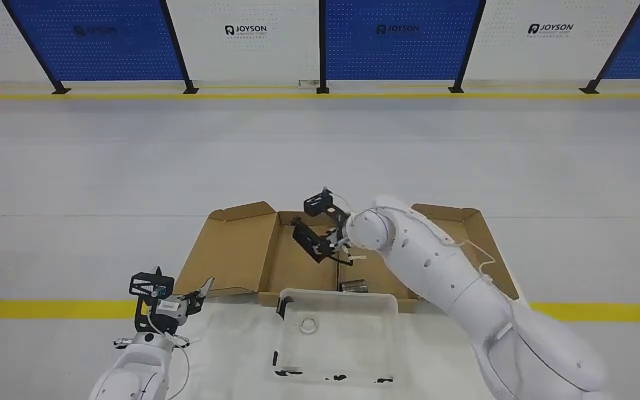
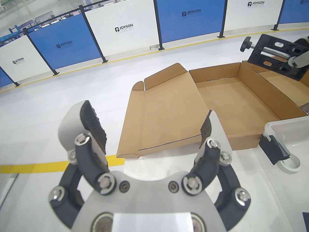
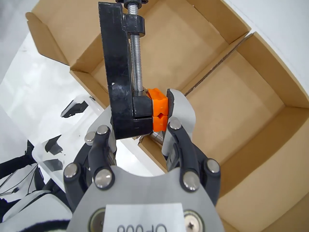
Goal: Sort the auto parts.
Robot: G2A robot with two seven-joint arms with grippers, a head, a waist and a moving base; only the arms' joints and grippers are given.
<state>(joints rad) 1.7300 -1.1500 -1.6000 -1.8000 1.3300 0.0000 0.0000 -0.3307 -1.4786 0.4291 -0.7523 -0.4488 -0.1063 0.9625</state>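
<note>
— Where's the part right now?

— The black clamp (image 3: 118, 73) hangs in the air, screw knob pointing away from the wrist, above a cardboard box (image 3: 183, 37) at the far edge of the counter (image 2: 246, 175). The right tool (image 3: 142, 114) is closed on its foot, one finger against the orange pad (image 3: 159, 112), the other on the black frame.

— Why grip it there?

— My guess is that the foot gives two flat faces, and it leaves the long frame and screw free to go down into the box first.

— And the neighbours?

— A second box (image 3: 253, 121) stands wall to wall with the first. Nearer, at the middle of the counter's near edge, is a clear bin (image 1: 340, 296) with a silver ring (image 1: 308, 323) and some dark pieces in it, probably the unsorted stock.

— The other arm?

— The left tool (image 2: 149, 119) sits by the near left corner, fingers spread apart, holding nothing, well clear of the boxes.
</note>
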